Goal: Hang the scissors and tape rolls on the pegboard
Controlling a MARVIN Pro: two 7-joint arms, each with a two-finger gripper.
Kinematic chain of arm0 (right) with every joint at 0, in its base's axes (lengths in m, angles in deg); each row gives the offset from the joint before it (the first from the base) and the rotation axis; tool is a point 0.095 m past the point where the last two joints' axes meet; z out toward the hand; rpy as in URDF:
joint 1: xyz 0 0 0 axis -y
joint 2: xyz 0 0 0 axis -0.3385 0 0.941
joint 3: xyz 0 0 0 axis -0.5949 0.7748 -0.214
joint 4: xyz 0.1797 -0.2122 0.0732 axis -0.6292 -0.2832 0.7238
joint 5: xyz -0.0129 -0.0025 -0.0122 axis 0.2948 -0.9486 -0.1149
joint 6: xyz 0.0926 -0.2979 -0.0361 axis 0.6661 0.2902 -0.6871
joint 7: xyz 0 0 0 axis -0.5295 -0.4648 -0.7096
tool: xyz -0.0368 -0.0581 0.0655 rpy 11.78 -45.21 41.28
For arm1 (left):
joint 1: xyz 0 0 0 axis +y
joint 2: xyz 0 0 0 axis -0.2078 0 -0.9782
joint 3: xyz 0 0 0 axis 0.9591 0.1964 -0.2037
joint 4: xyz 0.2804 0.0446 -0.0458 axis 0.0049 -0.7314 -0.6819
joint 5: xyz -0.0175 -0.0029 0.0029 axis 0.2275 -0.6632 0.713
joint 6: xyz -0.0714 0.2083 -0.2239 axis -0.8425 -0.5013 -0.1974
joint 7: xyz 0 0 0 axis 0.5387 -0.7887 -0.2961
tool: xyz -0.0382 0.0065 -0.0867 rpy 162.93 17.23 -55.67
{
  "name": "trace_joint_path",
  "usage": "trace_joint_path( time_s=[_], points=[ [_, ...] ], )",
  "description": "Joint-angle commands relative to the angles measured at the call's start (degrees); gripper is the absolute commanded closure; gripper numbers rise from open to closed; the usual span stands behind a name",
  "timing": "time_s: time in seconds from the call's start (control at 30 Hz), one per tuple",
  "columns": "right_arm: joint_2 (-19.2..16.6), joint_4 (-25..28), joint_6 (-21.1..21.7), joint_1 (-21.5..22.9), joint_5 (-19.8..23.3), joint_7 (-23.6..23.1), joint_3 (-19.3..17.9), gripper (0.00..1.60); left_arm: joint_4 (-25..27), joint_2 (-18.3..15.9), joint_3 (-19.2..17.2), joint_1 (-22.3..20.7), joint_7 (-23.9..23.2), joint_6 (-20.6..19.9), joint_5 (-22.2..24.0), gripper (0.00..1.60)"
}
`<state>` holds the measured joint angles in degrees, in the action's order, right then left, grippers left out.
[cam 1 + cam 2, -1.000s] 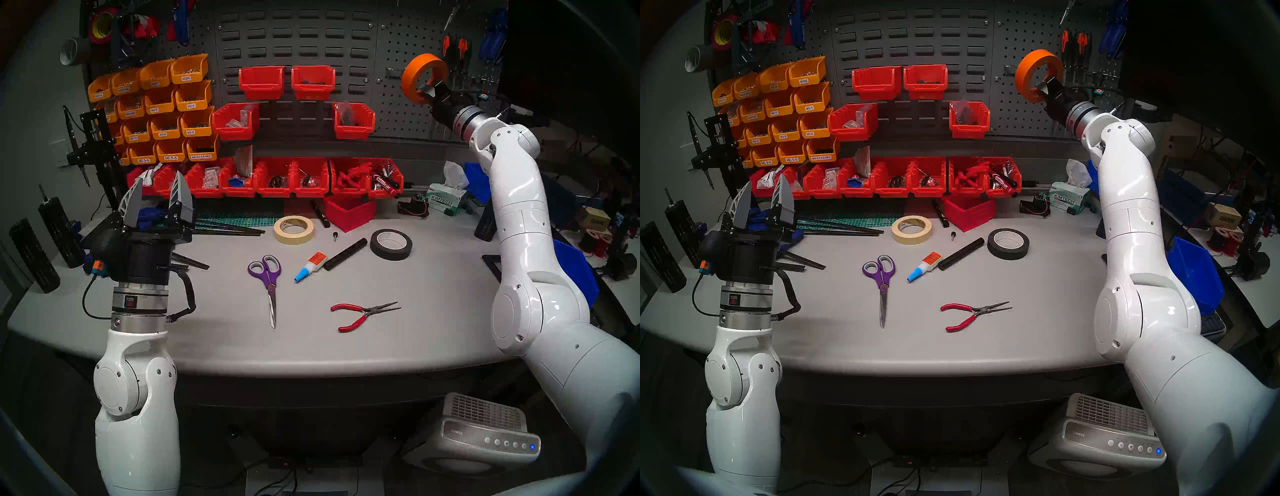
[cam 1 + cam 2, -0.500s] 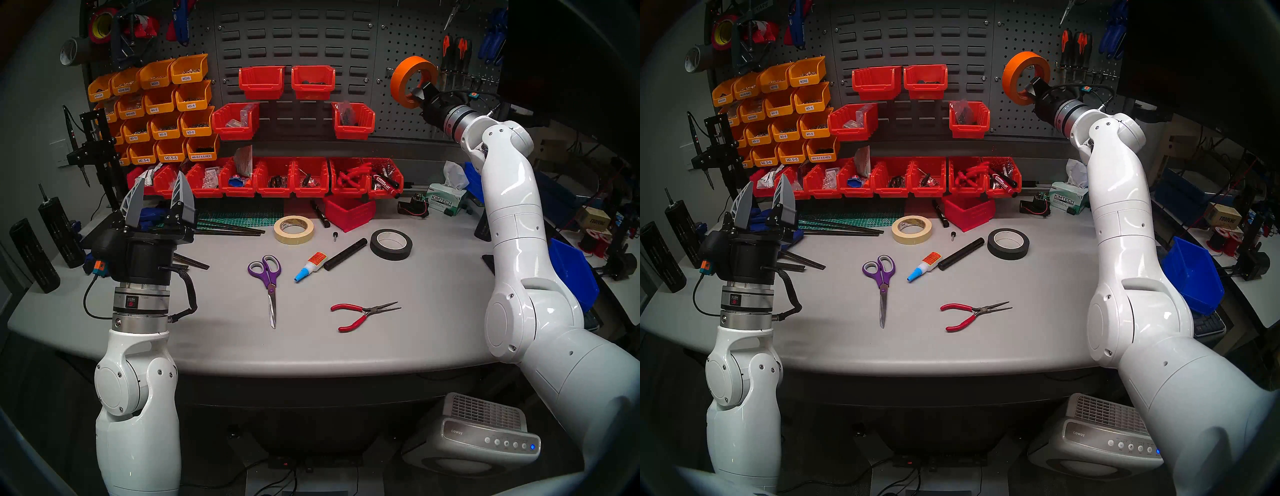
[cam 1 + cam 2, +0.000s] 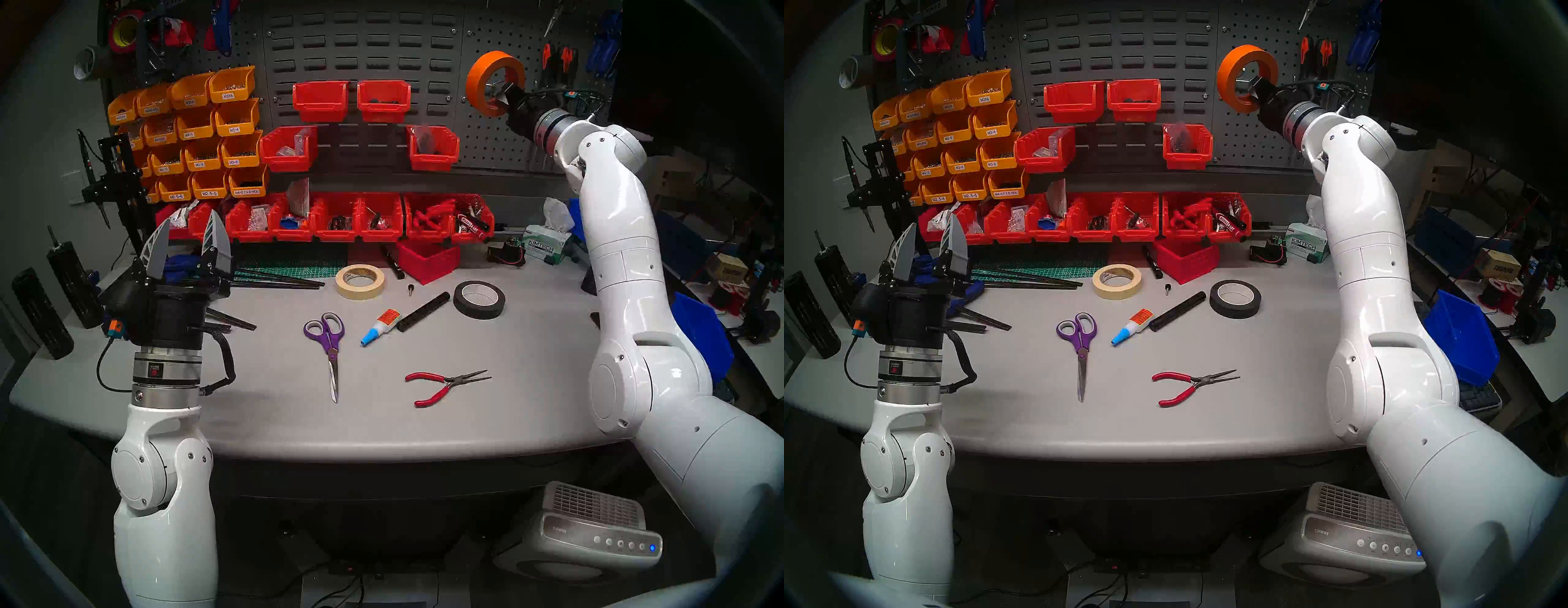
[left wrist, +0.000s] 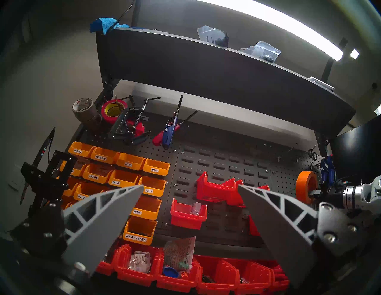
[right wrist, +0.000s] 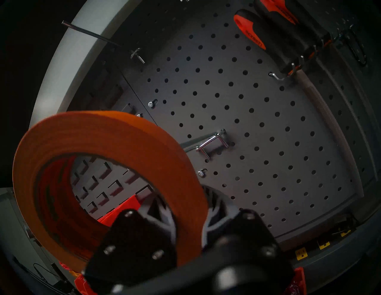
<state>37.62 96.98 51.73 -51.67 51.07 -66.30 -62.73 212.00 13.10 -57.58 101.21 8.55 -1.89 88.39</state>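
The orange tape roll is held on edge in front of the pegboard, its open centre facing a metal hook that lies just beyond and to one side of the fingers. The right gripper, farther away than the left, is clamped narrow on the roll's lower rim. The left gripper is spread wide and holds nothing, well apart over the table's left end.

The orange tape roll hides part of the right gripper's fingers and blocks part of the metal hook behind it.
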Motion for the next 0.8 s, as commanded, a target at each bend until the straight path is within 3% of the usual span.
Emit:
trace_joint_path(
  time_s=[0.0,0.37,0.77],
  points=[
    [-1.7,5.0,-0.7,0.3,0.2,-0.1,-2.0,1.6,1.9,0.0,0.7,-0.8,-0.2,0.2,0.1,0.0],
    [-1.2,6.6,-0.2,-1.1,0.1,0.5,-2.9,1.6,2.0,-0.2,1.1,-0.8,0.0,0.3,0.0,0.0],
    [0.4,2.2,-1.5,2.9,-1.5,3.1,-1.1,1.6,1.8,-0.4,0.6,-0.9,0.2,0.3,0.4,0.0]
  ],
)
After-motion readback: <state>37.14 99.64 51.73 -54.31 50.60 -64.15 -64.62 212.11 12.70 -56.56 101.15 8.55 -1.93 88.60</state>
